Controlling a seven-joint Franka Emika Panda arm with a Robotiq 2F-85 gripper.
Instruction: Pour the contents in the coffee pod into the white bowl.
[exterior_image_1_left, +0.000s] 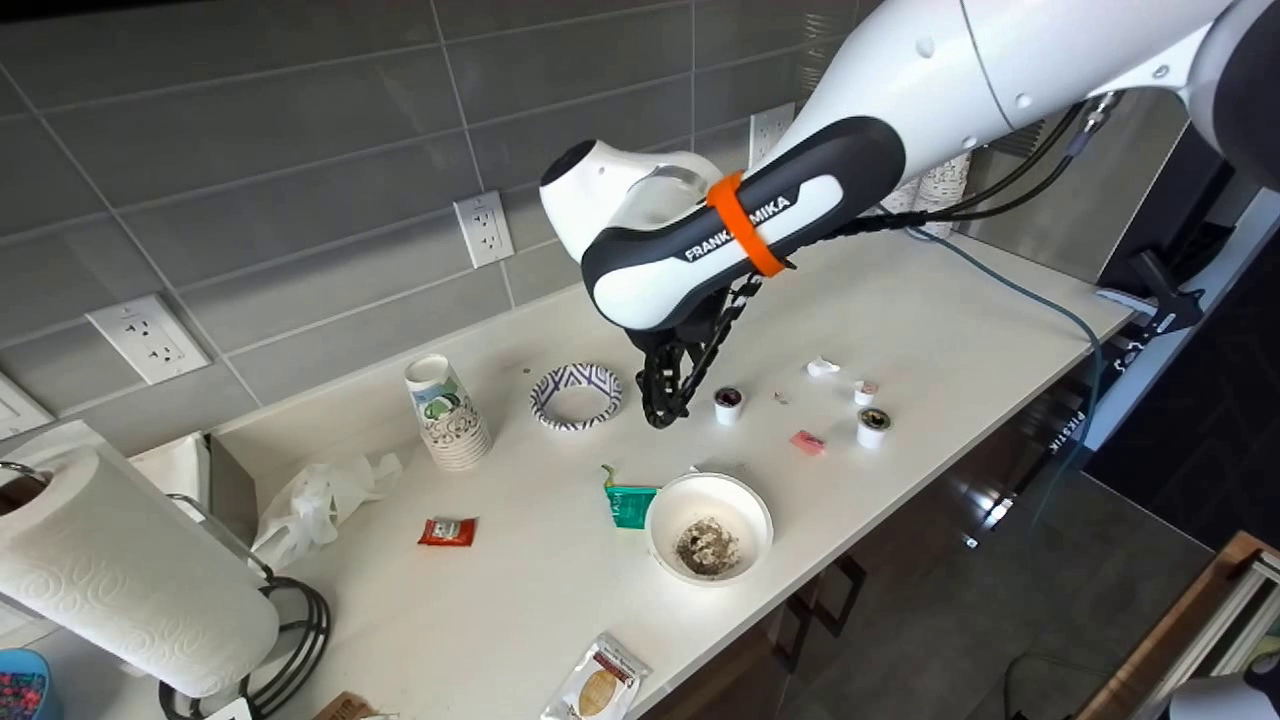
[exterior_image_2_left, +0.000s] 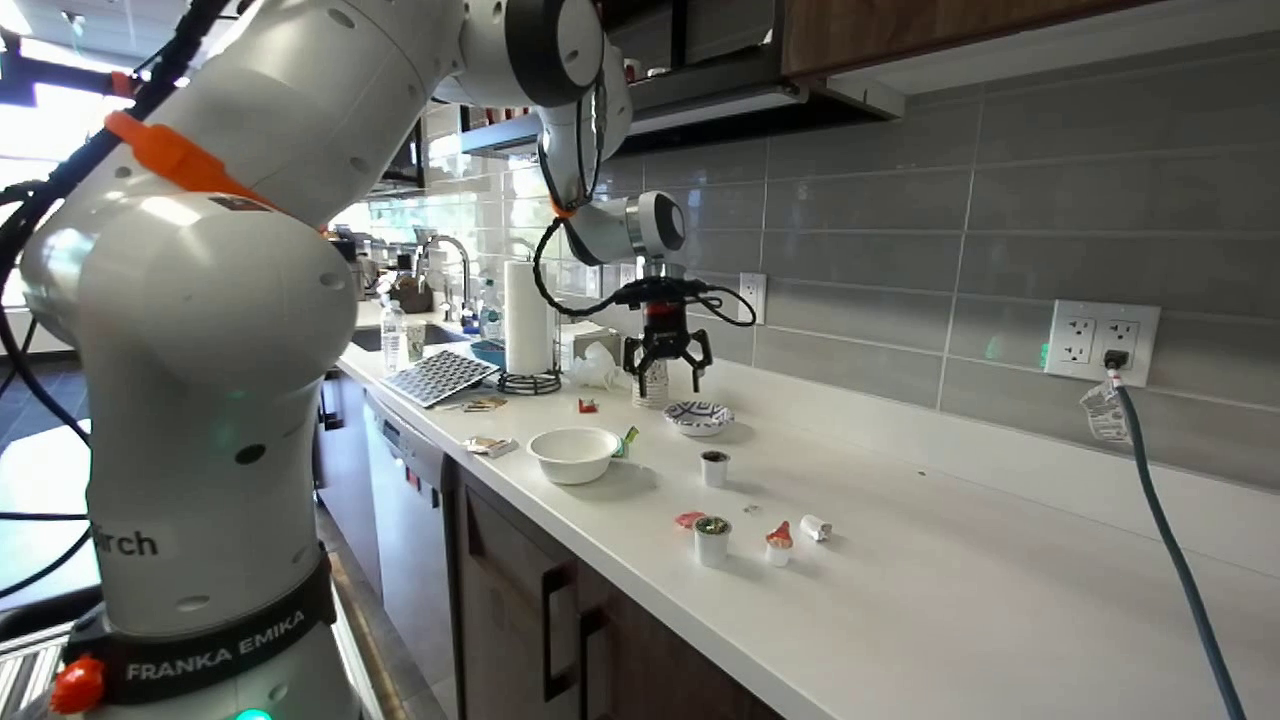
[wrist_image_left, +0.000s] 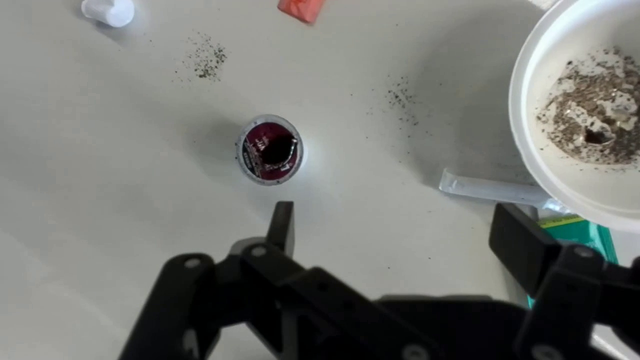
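A white coffee pod (wrist_image_left: 270, 150) stands upright on the counter, its dark-red lid torn around a dark hole. It also shows in both exterior views, beside the gripper. Another pod (exterior_image_2_left: 712, 541), topped with greenish-brown material, stands nearer the counter's front edge. The white bowl (exterior_image_1_left: 715, 495) holds brownish grounds with pale bits, and its rim (wrist_image_left: 525, 125) cuts into the right of the wrist view. Above the counter, my gripper (exterior_image_2_left: 668, 378) hangs fingers down. Its fingers (wrist_image_left: 284, 225) are spread wide with nothing between them; in the wrist view the torn-lid pod lies just past the left fingertip.
Beside the bowl lie a green packet (exterior_image_1_left: 630, 506) and a clear strip (wrist_image_left: 490, 189). A patterned bowl (exterior_image_1_left: 577, 424) and stacked paper cups (exterior_image_1_left: 455, 430) stand near the wall. Small white cups (exterior_image_1_left: 865, 393) and a pink scrap (exterior_image_1_left: 808, 442) lie around the pods. Spilled specks (wrist_image_left: 207, 60) dot the counter.
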